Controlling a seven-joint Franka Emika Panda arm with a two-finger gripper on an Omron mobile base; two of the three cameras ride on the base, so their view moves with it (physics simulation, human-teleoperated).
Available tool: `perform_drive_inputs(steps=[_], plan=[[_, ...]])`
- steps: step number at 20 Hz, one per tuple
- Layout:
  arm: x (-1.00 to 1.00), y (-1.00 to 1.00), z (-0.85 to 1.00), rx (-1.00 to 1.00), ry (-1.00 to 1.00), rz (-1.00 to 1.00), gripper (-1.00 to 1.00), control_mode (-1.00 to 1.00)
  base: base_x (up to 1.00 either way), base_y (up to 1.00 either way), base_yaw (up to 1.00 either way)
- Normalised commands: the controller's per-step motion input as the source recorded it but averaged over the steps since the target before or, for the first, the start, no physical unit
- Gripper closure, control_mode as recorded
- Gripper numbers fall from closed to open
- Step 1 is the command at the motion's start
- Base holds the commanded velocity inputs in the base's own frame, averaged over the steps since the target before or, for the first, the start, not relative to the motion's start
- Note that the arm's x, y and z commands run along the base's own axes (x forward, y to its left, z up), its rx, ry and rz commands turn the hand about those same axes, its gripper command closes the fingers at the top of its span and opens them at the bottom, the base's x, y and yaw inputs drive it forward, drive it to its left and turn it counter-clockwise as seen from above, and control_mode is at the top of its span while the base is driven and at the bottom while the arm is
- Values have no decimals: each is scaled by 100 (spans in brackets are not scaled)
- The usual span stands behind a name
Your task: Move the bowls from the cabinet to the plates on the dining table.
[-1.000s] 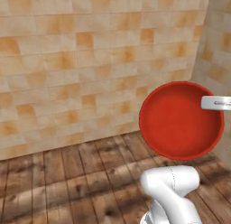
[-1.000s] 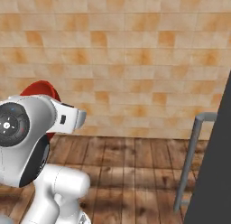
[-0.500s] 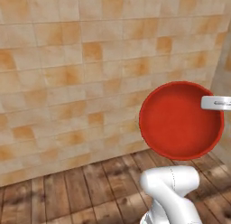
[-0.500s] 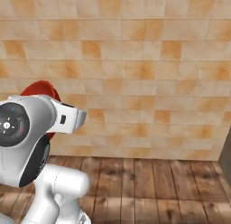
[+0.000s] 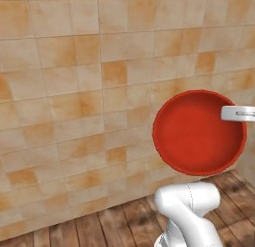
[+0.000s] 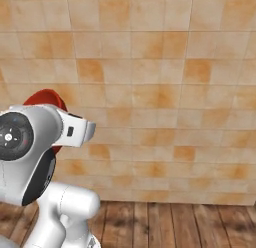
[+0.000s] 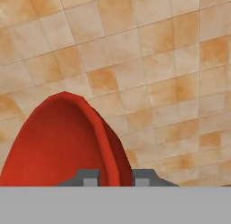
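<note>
One red bowl (image 5: 199,132) | carried in the air, tipped on edge, in front of the tiled wall (image 5: 74,91) | gripper (image 7: 113,177): jaws closed narrowly on bowl rim, one finger each side | wooden floor (image 6: 175,224) below wall.

all views toward the tiled wall (image 6: 165,92)

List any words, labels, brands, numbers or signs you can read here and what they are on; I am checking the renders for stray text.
None: no readable text in any view.
Red bowl, held by its rim in the claw: plain, no label.
Tiled wall: bare tan and orange tiles, no sign.
Wooden floor: bare planks.
</note>
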Motion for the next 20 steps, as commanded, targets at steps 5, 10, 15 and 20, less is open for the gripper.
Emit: perform_drive_inputs(steps=[5,10,15,20], plan=[[0,0,0,0,0,0,100,100,7,3,2],[0,0,0,0,0,0,100,100,11,0,32],[0,0,0,0,0,0,100,100,11,0,38],[0,0,0,0,0,0,100,100,6,0,38]])
